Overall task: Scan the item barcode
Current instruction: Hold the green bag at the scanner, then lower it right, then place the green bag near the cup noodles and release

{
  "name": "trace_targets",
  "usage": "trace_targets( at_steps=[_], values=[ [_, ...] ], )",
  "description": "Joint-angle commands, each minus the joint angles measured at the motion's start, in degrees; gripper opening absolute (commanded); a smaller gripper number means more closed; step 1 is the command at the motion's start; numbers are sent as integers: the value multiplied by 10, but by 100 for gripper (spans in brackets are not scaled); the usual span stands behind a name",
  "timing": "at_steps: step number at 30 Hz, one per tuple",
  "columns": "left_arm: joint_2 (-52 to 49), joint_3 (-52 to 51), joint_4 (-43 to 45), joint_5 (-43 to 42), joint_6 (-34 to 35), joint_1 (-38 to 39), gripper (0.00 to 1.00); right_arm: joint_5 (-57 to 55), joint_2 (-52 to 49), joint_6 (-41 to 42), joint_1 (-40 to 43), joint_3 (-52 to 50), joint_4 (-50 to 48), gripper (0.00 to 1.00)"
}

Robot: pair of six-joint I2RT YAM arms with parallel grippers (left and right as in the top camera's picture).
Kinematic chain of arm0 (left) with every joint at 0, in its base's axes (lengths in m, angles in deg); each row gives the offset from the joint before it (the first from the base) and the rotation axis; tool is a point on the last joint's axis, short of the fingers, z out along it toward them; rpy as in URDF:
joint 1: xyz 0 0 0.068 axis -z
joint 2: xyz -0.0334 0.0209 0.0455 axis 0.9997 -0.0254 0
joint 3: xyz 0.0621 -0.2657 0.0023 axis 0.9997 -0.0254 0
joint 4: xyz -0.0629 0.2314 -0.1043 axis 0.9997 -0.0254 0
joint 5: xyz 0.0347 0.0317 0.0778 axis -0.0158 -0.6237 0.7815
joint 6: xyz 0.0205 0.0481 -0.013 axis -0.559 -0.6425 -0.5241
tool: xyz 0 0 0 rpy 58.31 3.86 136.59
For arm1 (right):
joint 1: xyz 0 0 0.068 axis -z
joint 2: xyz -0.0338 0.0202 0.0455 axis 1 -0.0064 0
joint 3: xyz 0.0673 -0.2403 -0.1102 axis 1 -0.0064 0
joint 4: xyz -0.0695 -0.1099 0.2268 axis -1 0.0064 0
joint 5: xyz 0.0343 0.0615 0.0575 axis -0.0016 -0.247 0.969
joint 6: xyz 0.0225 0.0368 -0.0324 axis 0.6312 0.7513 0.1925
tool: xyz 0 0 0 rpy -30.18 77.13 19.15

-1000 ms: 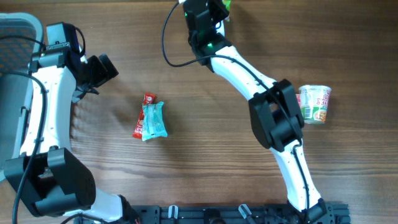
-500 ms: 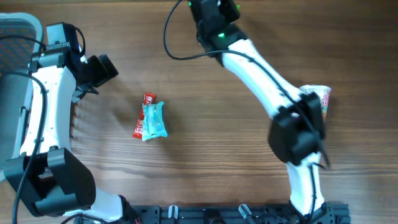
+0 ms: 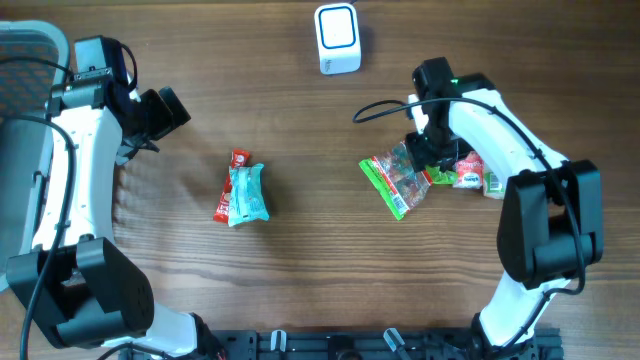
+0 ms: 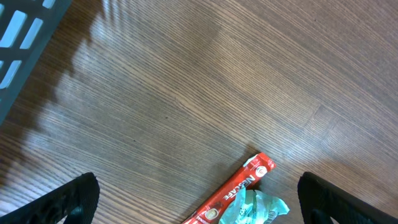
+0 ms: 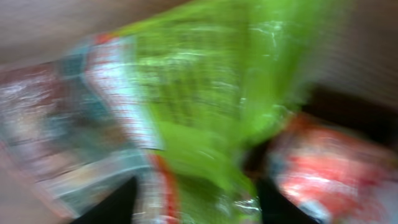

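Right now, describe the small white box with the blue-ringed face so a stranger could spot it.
On the brown wooden table, look midway along the top edge of the overhead view. The small white box stands alone there. It is the only white block; the green plastic packet below is crinkly.

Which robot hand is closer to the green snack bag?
Right. The right hand is at the edge of the green snack bag; the left hand sits far across the table.

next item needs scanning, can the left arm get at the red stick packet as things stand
Probably yes: the left gripper hangs open near the red stick packet, with bare table between them. A teal packet lies partly over the stick, so a grab may catch both.
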Motion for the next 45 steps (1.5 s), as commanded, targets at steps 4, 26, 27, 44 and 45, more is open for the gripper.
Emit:
trace_targets(
  at_steps=[4,26,27,44,45],
  values=[
    [3,4,0,3,-3,0,100,153,5,37,-18,96,11,74],
    [3,4,0,3,-3,0,100,-49,12,141,-89,-103,-107,29],
    [3,4,0,3,-3,0,100,-8,21,105,-89,-90,-103,31],
    [3,4,0,3,-3,0,100,82,5,179,-418,-51,-444,72],
    [3,4,0,3,-3,0,100,68,-11,180,-429,-51,-462,72]
  ],
)
